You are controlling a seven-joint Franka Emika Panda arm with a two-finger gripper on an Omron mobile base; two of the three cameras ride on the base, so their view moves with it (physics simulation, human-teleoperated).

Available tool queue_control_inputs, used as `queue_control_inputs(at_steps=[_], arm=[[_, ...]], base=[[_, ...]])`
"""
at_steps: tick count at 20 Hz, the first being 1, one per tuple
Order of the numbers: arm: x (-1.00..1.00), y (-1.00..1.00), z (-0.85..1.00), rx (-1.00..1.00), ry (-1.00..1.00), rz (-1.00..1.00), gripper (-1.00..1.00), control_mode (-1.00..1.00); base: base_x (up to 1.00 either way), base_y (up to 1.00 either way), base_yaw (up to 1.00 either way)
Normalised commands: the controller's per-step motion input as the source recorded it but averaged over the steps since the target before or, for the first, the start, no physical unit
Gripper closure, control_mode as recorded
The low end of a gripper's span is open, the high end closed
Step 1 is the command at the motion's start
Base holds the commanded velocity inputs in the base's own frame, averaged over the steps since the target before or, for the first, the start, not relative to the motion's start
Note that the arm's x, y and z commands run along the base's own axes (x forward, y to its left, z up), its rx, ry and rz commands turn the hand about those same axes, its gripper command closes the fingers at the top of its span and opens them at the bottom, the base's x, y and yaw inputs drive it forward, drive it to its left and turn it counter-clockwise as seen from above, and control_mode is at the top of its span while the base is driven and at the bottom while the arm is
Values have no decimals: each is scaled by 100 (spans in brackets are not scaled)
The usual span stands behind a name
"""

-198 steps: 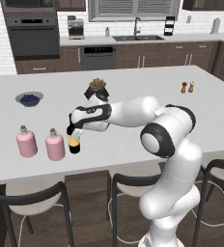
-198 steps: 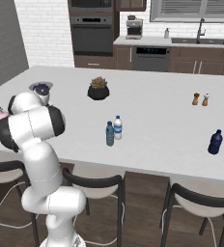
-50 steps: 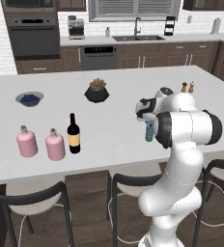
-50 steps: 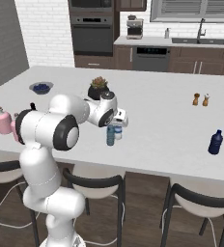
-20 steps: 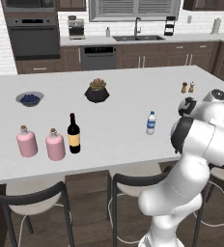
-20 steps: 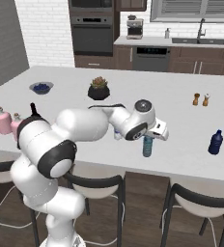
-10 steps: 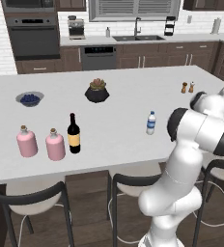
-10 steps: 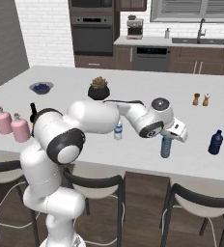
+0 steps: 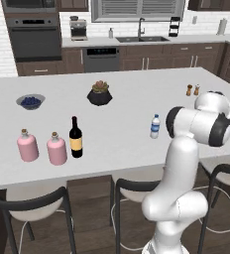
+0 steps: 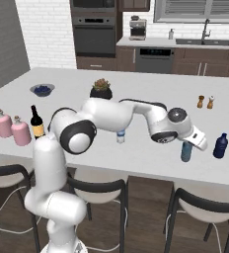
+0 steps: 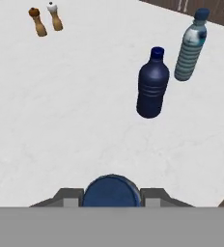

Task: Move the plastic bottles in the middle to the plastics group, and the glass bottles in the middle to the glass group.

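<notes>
Home kitchen: wall oven (image 9: pixel 33 34), sink (image 9: pixel 141 38), island counter (image 9: pixel 122 114) (bar stools (image 9: pixel 137 196)).

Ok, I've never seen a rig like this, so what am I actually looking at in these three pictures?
A white robot arm on a rolling base works at a rendered kitchen counter. Two cameras ride on the base behind the arm, one to its left and one to its right. The third sits on the hand and looks along the gripper. The gripper is shut on a pale blue plastic bottle, close to a dark blue bottle. Elsewhere on the counter are a small water bottle, a wine bottle beside two pink flasks, a bowl of berries, a potted plant and two shakers.
</notes>
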Motion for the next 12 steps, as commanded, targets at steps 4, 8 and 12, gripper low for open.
queue_control_inputs(at_steps=[4,8,12], arm=[[0,-78,0,0,-11,-14,100,-100],[3,-58,0,0,-1,-12,100,-100],[0,-11,4,0,3,-3,100,-100]], base=[[0,0,0],[0,0,0],[0,0,0]])
